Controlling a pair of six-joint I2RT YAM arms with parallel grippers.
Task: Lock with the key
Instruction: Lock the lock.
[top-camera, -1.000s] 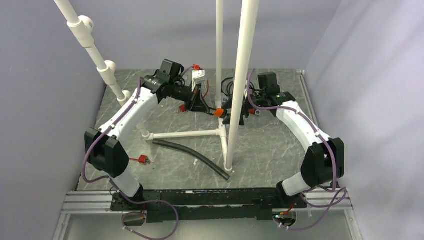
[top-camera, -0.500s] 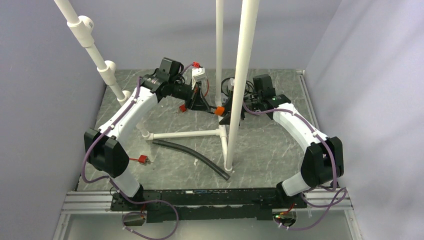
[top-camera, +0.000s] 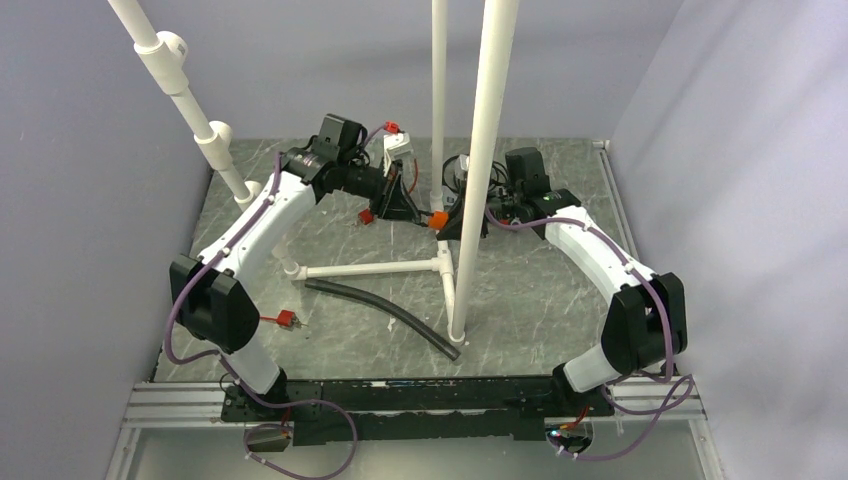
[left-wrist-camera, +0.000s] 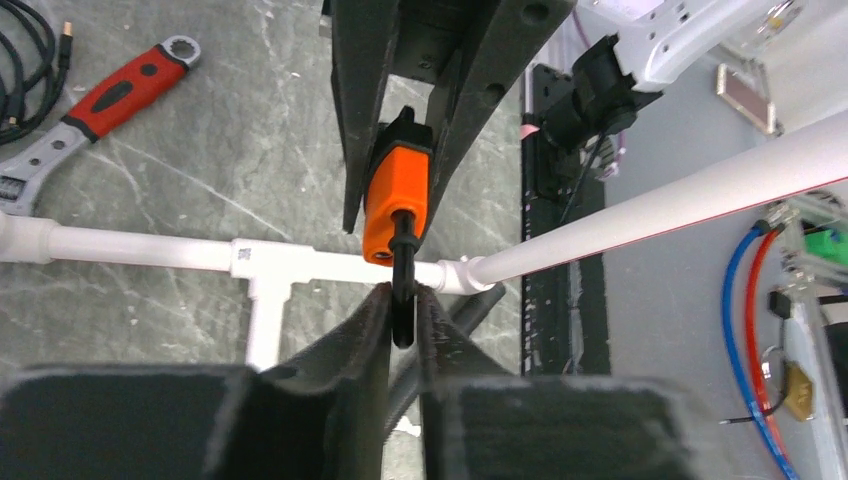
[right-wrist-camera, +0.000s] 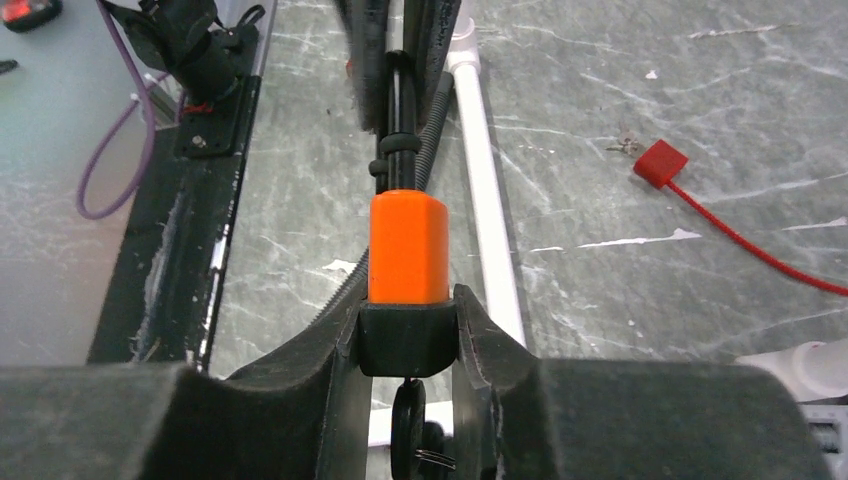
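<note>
An orange padlock (top-camera: 437, 221) with a black end hangs in the air between both grippers, beside the tall white pipe. My right gripper (right-wrist-camera: 407, 310) is shut on the lock's black end (right-wrist-camera: 407, 338), with both pads pressed on it. Behind that end, between the right fingers, a black round key head (right-wrist-camera: 407, 425) with a thin wire ring sticks out. The lock's black shackle (left-wrist-camera: 402, 290) runs down between the fingertips of my left gripper (left-wrist-camera: 402, 297). Those jaws stand slightly apart, with a thin gap at one side of the shackle.
A white PVC pipe frame (top-camera: 375, 268) lies on the grey table, with a tall upright (top-camera: 478, 180) just in front of the lock. A black hose (top-camera: 385, 315) lies nearer. A red-handled wrench (left-wrist-camera: 110, 95), a black cable (left-wrist-camera: 25, 40) and a red tag (right-wrist-camera: 660, 160) on a cord lie around.
The right gripper has come in to the left and closed its jaws on the lock's black end. The left jaws have eased apart around the shackle.
</note>
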